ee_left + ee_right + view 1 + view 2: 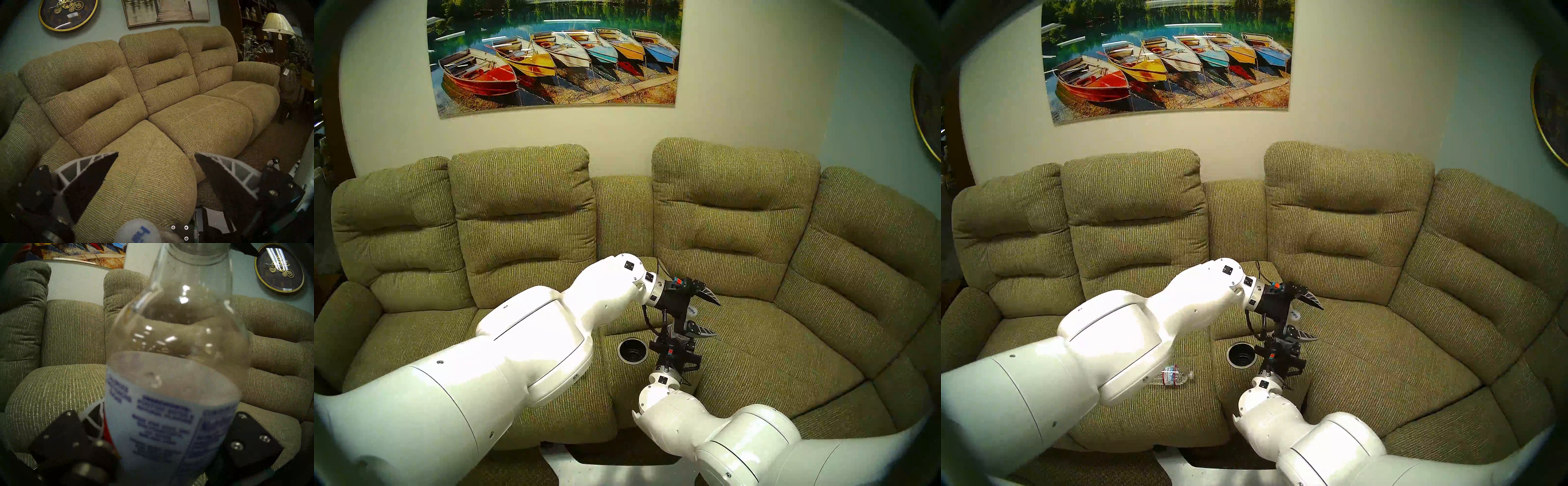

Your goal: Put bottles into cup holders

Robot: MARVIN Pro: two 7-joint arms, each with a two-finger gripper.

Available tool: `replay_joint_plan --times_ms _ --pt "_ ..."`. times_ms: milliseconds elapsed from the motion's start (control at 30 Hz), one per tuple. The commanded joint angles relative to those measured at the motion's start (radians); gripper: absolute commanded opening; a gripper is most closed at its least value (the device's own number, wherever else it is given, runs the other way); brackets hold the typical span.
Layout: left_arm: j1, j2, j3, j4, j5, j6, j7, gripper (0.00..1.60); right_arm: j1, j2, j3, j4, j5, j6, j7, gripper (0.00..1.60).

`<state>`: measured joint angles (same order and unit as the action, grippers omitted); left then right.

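Two small clear plastic water bottles can be counted: one with a pale blue-and-white label [169,421], standing upright and clamped low on its body by the right gripper [682,342], and one with a red, white and blue label [1173,375], lying on its side on the olive-green ribbed fabric sofa [1365,356], on the seat cushion left of the centre console and partly under the left arm's white forearm. Only one round cup holder with a silver metal rim and black ribbed inside [632,351] is in sight, sunk in the console and holding nothing; the second is hidden behind the grippers, if it is there. The held bottle stands just right of that well, above the console; whether its base rests in anything cannot be told. The right arm reaches up from the lower right, its wrist roughly level, jaws pressed against the label on both sides. The left arm crosses from the lower left, its left gripper [711,315] pointing right and slightly downward just above the bottle's white cap [137,232], with both ribbed fingers [95,171] spread wide apart and holding nothing
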<state>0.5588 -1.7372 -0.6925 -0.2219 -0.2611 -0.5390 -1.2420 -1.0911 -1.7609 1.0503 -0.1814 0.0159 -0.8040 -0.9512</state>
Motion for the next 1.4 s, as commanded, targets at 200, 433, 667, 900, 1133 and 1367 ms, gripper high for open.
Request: replay_joint_plan --times_ms 200,433,667,900,1133,1367 --pt "0.05 0.085 -0.046 -0.006 -0.042 -0.041 -0.055 1.6 0.051 -0.035 0.046 -0.004 0.048 0.022 0.039 0.0" --pt "0.09 0.129 -0.065 0.002 -0.058 -0.061 -0.037 1.6 0.058 -0.038 0.062 0.001 0.063 0.053 0.072 0.0" --pt "0.11 0.166 -0.085 -0.007 -0.077 -0.095 -0.012 1.6 0.058 -0.043 0.072 0.008 0.072 0.082 0.107 0.0" --pt "0.089 0.198 -0.113 -0.05 -0.096 -0.154 0.021 1.6 0.031 -0.047 0.076 0.019 0.075 0.091 0.137 0.0" --pt "0.091 0.209 -0.131 -0.097 -0.109 -0.203 0.055 1.6 0.029 -0.049 0.078 0.022 0.084 0.088 0.155 0.0" --pt "0.151 0.24 -0.132 -0.098 -0.114 -0.202 0.091 1.6 0.041 -0.042 0.081 0.021 0.089 0.089 0.17 0.0"
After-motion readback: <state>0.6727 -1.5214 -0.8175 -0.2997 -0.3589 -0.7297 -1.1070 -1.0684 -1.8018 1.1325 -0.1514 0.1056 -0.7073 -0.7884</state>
